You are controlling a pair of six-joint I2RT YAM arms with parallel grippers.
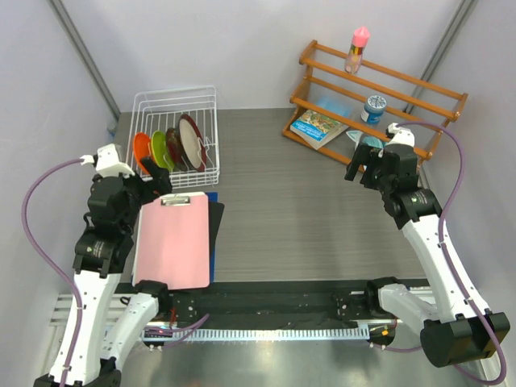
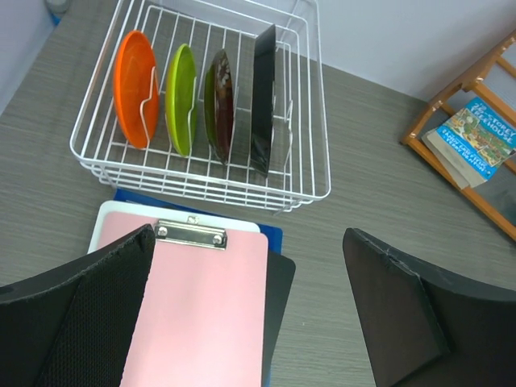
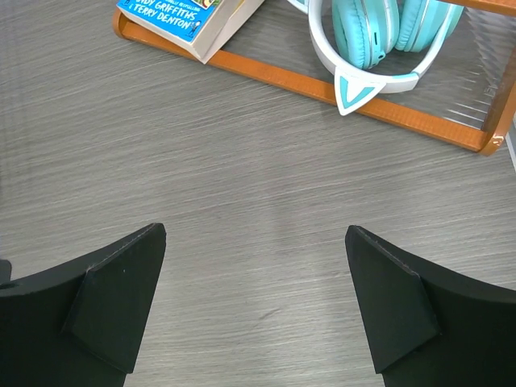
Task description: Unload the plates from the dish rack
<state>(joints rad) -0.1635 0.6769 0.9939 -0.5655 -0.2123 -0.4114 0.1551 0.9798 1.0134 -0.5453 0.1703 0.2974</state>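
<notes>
The white wire dish rack [image 1: 173, 93] stands at the back left and holds several plates upright in a row: orange [image 1: 142, 149], lime green [image 1: 159, 149], dark red floral [image 1: 174, 145] and a large cream one with a maroon rim [image 1: 192, 141]. The left wrist view shows the rack [image 2: 201, 193] with the orange [image 2: 133, 89], green [image 2: 181, 97], dark red [image 2: 222, 105] and edge-on large plate [image 2: 264, 97]. My left gripper [image 1: 157, 179] [image 2: 248, 242] hangs open just in front of the rack, over the clipboard's clip. Open and holding nothing, my right gripper [image 1: 363, 173] [image 3: 255, 234] hovers above bare table near the shelf.
A pink clipboard [image 1: 172, 242] lies on blue and black boards in front of the rack. At the back right, a wooden slatted shelf [image 1: 379, 89] carries a book [image 1: 318, 126], teal headphones [image 3: 375, 40], a pink-capped bottle [image 1: 358, 48] and a can [image 1: 373, 107].
</notes>
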